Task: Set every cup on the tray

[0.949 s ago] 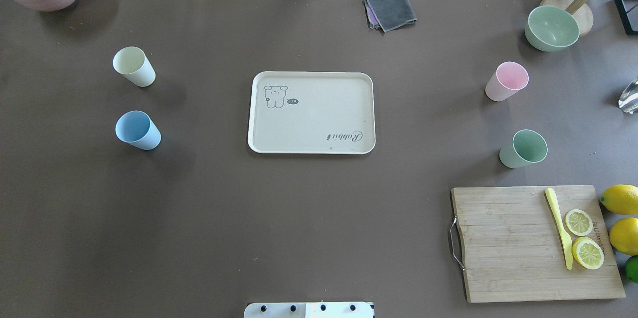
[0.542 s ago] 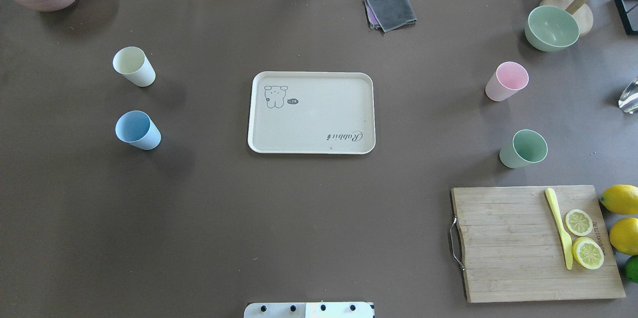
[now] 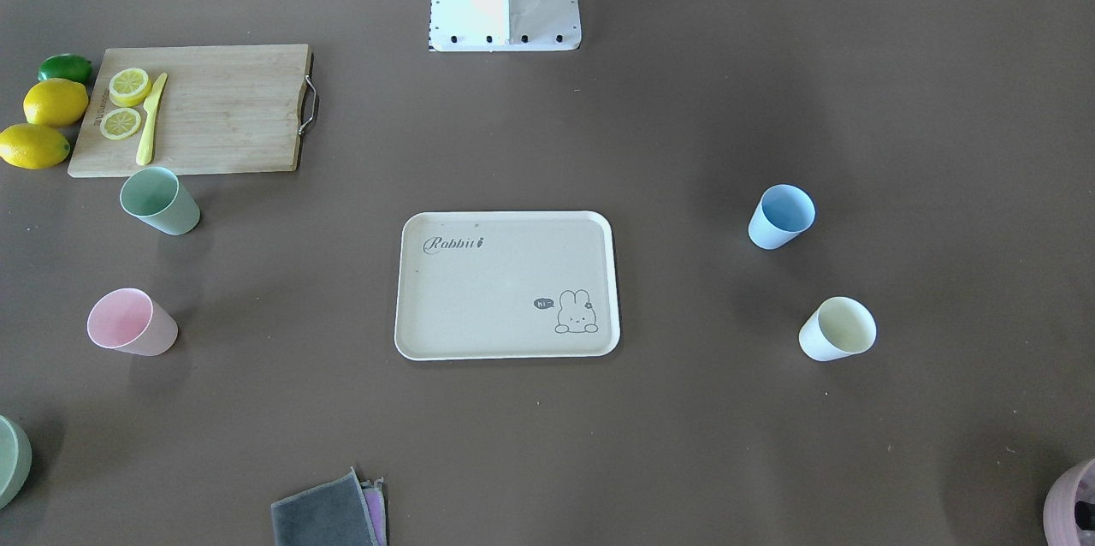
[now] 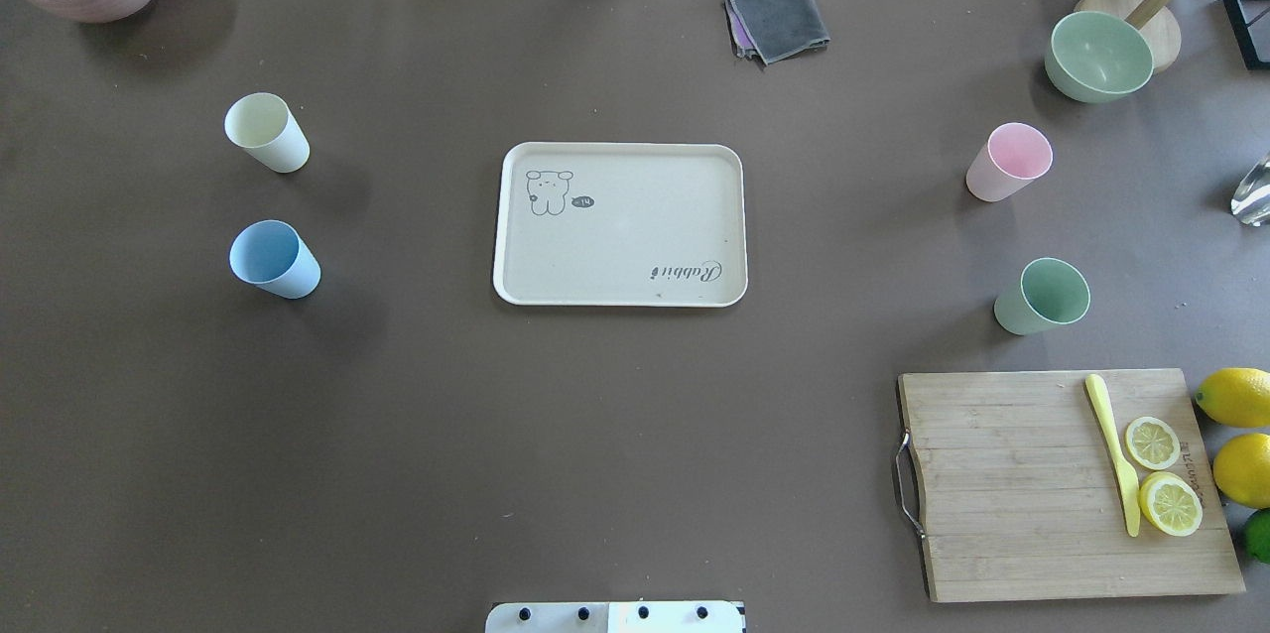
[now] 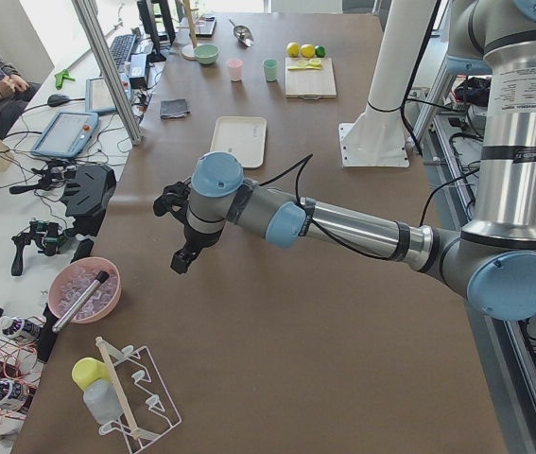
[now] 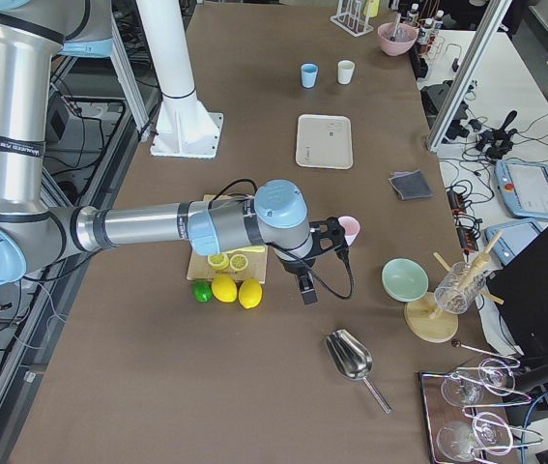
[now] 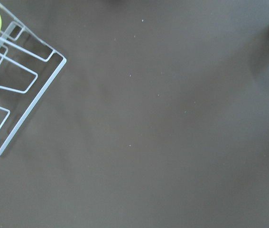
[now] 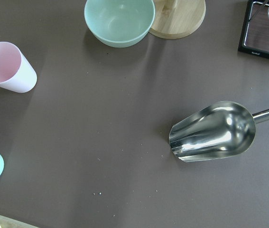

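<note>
Still unmoved, the cups [image 4: 266,132] stand off the tray [image 4: 635,241]; left fingers [image 5: 181,261] and right fingers [image 6: 306,288] gap: cannot tell.

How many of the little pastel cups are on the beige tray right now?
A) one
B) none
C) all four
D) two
B: the tray holds nothing; the cream cup, blue cup, pink cup and green cup all stand on the table beside it.

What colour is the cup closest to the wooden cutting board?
The cup is mint green; the overhead view shows it best.
</note>
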Controlling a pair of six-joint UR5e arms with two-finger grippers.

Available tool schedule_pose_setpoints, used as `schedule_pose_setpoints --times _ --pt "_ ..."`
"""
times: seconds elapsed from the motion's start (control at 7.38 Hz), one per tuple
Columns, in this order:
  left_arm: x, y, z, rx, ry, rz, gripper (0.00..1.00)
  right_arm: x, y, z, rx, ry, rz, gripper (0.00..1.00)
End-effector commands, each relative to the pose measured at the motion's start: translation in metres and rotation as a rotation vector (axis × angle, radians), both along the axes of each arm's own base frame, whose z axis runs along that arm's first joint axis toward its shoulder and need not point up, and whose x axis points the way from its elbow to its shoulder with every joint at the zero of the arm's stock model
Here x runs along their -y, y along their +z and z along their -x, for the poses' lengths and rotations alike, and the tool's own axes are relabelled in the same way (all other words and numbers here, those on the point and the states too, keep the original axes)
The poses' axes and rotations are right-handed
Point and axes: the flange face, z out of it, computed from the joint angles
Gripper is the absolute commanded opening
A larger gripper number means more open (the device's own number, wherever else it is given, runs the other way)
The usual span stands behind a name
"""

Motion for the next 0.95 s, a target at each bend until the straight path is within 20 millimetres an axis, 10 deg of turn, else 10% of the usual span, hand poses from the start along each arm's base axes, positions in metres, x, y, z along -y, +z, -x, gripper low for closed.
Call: schedule_pose_setpoints --times 0.0,0.27,0.81 --pt "0.004 0.002 -0.002 -0.038 -0.072 0.072 0.98 0.016 -0.018 -0.001 0.046 0.139 0.075 1.00" --pt "0.016 0.026 -0.022 -0.086 -0.130 0.162 0.98 0.050 -0.050 0.043 0.083 0.194 0.165 1.00" --pt "0.084 -0.010 -0.146 -0.186 -0.132 0.323 0.98 0.098 -0.104 0.173 0.043 0.217 0.233 1.00"
